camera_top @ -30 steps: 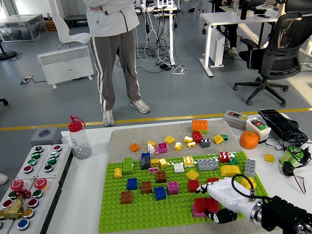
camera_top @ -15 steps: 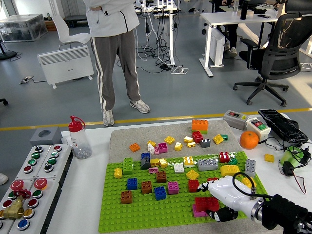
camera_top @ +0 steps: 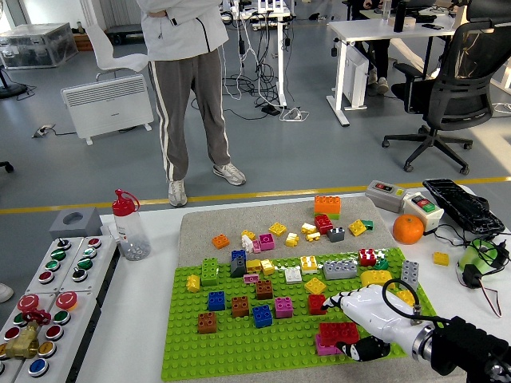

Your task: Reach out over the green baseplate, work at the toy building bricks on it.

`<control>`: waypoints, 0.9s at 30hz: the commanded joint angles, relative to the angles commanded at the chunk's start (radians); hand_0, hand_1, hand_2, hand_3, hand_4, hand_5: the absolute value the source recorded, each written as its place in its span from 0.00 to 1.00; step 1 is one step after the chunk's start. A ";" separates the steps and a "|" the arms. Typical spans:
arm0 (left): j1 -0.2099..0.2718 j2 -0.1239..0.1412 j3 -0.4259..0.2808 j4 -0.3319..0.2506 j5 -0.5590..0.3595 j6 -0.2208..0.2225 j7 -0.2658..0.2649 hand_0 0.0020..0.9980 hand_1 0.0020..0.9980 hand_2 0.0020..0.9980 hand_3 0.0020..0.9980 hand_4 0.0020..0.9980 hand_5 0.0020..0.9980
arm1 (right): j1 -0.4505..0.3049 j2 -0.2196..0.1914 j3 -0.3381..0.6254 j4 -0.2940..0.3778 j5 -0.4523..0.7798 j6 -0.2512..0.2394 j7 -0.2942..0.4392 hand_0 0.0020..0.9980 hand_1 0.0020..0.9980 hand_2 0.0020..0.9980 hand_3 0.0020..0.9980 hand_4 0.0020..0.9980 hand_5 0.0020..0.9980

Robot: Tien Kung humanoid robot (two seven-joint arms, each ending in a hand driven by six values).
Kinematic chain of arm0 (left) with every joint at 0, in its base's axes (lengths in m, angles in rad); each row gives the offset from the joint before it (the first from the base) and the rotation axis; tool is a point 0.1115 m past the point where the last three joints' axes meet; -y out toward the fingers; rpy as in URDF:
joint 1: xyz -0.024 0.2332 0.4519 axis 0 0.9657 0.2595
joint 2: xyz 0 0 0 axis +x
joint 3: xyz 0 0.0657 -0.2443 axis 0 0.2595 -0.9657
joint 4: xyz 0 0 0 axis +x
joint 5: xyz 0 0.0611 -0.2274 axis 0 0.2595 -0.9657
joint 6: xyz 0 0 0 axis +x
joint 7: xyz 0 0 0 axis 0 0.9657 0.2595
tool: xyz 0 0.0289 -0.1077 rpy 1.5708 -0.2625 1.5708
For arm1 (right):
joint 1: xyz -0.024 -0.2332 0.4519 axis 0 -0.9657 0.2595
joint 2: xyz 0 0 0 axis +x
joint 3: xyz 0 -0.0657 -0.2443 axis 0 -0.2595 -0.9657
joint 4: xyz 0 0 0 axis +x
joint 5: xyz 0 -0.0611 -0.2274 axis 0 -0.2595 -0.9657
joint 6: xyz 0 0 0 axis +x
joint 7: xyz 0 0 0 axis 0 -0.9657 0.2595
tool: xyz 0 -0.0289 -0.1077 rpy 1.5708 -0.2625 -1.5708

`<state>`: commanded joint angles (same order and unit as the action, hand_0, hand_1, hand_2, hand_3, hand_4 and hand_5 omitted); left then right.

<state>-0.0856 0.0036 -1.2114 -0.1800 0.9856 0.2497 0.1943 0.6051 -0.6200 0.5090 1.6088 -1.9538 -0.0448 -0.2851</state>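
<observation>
The robot's right hand point(camera_top: 369, 323), white with a black forearm, reaches in from the near right over the flat green studded baseplate point(camera_top: 239, 347) on the white counter point(camera_top: 136, 335). It is open beside a wide red toy brick point(camera_top: 338, 333) stacked on a pink brick point(camera_top: 323, 348) at the baseplate's near right part, thumb below, fingers at the far side. Blue, brown, yellow and grey bricks are scattered across the baseplate. A person in grey trousers point(camera_top: 188, 88) stands beyond the counter's far edge.
</observation>
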 joint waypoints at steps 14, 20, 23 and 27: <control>-0.001 0.001 -0.002 0.000 0.003 -0.001 0.000 0.67 0.61 0.57 0.45 0.24 1.00 | -0.140 -0.055 0.163 0.092 0.070 -0.199 0.131 0.73 0.74 0.74 0.75 0.46 0.19; 0.001 0.000 -0.003 0.000 0.006 0.000 0.003 0.67 0.61 0.57 0.45 0.24 1.00 | -0.163 -0.052 0.171 0.081 0.097 -0.303 0.204 0.65 0.67 0.66 0.61 0.36 0.18; 0.002 0.000 -0.003 0.000 0.008 0.000 0.003 0.67 0.61 0.57 0.45 0.24 1.00 | -0.166 -0.049 0.163 0.071 0.097 -0.305 0.211 0.65 0.67 0.66 0.61 0.36 0.18; 0.003 0.000 -0.003 0.000 0.009 0.000 0.004 0.67 0.61 0.57 0.45 0.24 1.00 | -0.160 -0.043 0.143 0.055 0.092 -0.294 0.209 0.64 0.66 0.65 0.59 0.33 0.18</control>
<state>-0.0821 0.0040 -1.2148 -0.1800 0.9949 0.2496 0.1985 0.4450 -0.6630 0.6521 1.6639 -1.8618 -0.3385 -0.0758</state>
